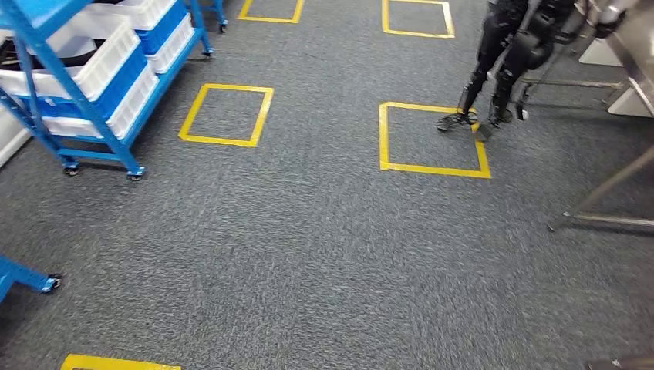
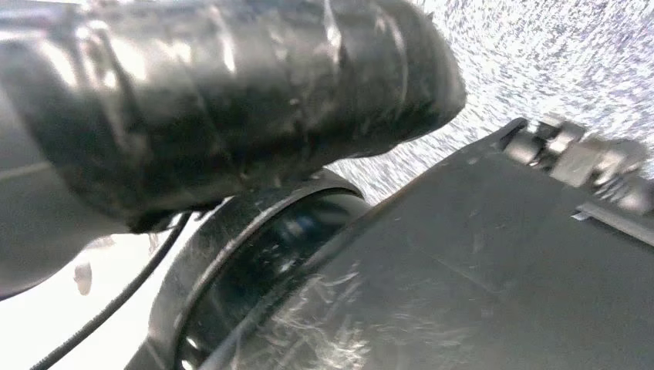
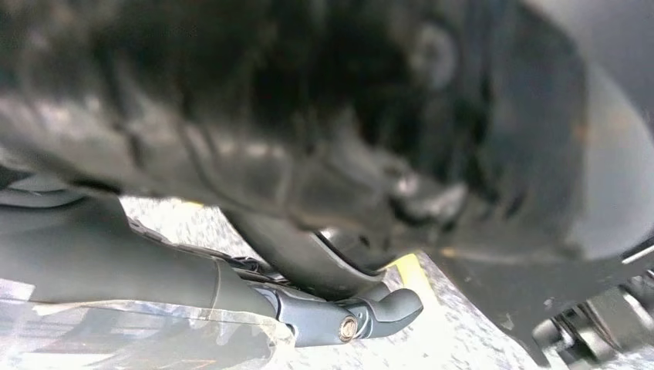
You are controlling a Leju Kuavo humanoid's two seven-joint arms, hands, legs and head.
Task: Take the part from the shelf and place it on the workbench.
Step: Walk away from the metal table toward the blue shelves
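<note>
Grey carpet (image 1: 308, 247) carries yellow tape squares (image 1: 433, 139), one (image 1: 226, 115) just beside the blue rack's wheels. Another humanoid robot (image 1: 505, 58) stands at a square's far right corner. Metal legs (image 1: 609, 200) show at right.

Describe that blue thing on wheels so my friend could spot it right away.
Start at the grey carpet floor marked with yellow tape squares. At the far left stands a blue metal shelf rack on small caster wheels, just left of one square. Its tilted tiers hold white plastic bins, which nothing else nearby has; the other robot across the floor is black and stands on legs.
</note>
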